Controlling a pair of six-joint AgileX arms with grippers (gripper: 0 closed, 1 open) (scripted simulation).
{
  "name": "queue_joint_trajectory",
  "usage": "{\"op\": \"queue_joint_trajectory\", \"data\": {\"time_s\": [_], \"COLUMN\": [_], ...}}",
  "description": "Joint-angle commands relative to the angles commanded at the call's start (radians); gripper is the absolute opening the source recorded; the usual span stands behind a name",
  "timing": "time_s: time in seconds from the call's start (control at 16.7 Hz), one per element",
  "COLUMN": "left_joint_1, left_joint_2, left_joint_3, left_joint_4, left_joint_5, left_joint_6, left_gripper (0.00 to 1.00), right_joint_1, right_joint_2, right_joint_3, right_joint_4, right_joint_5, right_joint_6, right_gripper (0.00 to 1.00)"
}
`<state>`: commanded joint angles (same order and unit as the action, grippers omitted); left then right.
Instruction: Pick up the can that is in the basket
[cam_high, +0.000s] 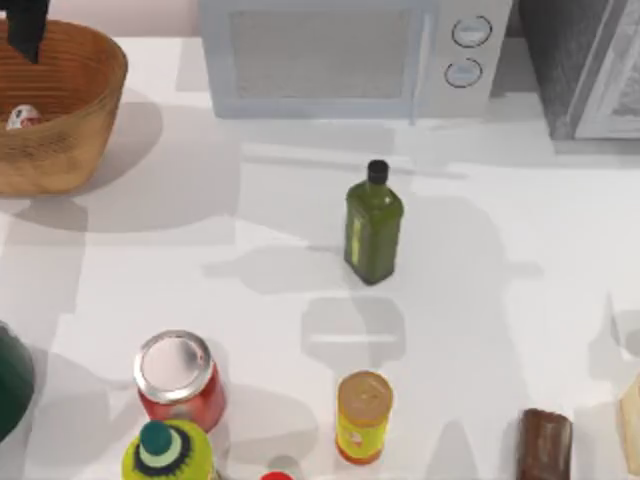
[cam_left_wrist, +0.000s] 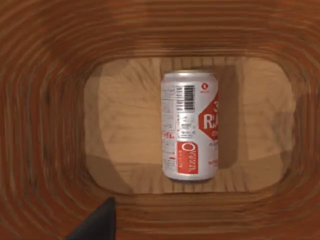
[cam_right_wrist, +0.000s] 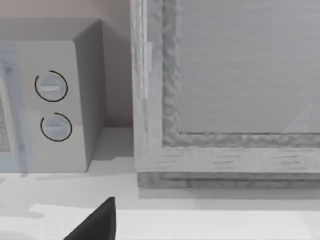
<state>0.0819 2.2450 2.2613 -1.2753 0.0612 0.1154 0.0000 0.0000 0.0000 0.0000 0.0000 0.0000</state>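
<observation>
The basket stood at the table's far left corner, and the can lay on its side on the basket floor, white with red label marks and a barcode, touching nothing else. The left gripper hung above the basket's far rim, well clear of the can; one dark fingertip showed in the left wrist view over the basket's ribbed wall, and whether the fingers were spread or closed could not be told. The right wrist view looked at the microwave with its two dials and at a grey framed cabinet beside it, with one dark fingertip low in view; that gripper's state could not be told either. On the table stood a green bottle near the middle, a red soda can and a yellow-labelled cylinder nearer the front, and a brown object at the front right.
</observation>
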Motion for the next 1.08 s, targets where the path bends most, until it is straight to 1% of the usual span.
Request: {"op": "queue_joint_trajectory", "data": {"time_s": [0.24, 0.36, 0.48, 0.9, 1.08], "left_joint_1": [0.012, 0.015, 0.017, 0.012, 0.014], "left_joint_2": [0.256, 0.340, 0.388, 0.401, 0.393], "left_joint_3": [0.259, 0.345, 0.395, 0.401, 0.334], "left_joint_4": [-0.143, -0.189, -0.216, -0.217, -0.155], "left_joint_5": [0.006, 0.008, 0.010, 0.010, 0.009], "left_joint_6": [0.009, 0.012, 0.013, 0.013, 0.009], "left_gripper": [1.00, 1.00, 1.00, 1.00, 1.00], "right_joint_1": [0.000, 0.000, 0.000, 0.000, 0.000], "right_joint_2": [0.000, 0.000, 0.000, 0.000, 0.000], "right_joint_3": [0.000, 0.000, 0.000, 0.000, 0.000], "right_joint_4": [0.000, 0.000, 0.000, 0.000, 0.000], "right_joint_5": [0.000, 0.000, 0.000, 0.000, 0.000], "right_joint_6": [0.000, 0.000, 0.000, 0.000, 0.000], "right_gripper": [1.00, 1.00, 1.00, 1.00, 1.00]}}
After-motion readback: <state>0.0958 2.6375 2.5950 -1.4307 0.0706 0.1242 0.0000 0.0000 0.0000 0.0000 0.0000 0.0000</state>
